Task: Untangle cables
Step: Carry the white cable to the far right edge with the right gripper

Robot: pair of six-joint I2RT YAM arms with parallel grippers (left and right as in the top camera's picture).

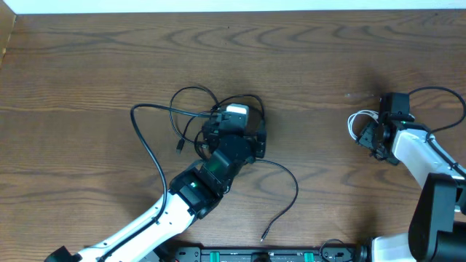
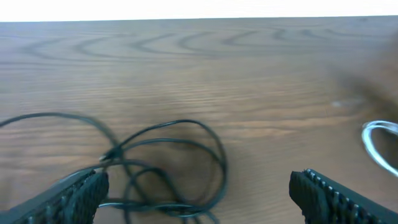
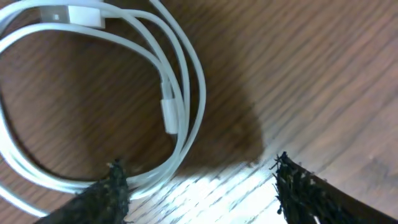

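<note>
tabletop (image 1: 87,58), black cables (image 2: 184,122), white cable (image 3: 170,112)

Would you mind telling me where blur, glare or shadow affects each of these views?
Overhead: sharp, evenly lit, only soft shadows. Left wrist: black cables fairly crisp, but the right side smears and the white cable there is blurry. Right wrist: dark shadow beside the white cable, bright glare on the table.

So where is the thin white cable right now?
Overhead, the thin white coiled cable lies at the right, beside the right end effector, apart from the black cable tangle.
</note>
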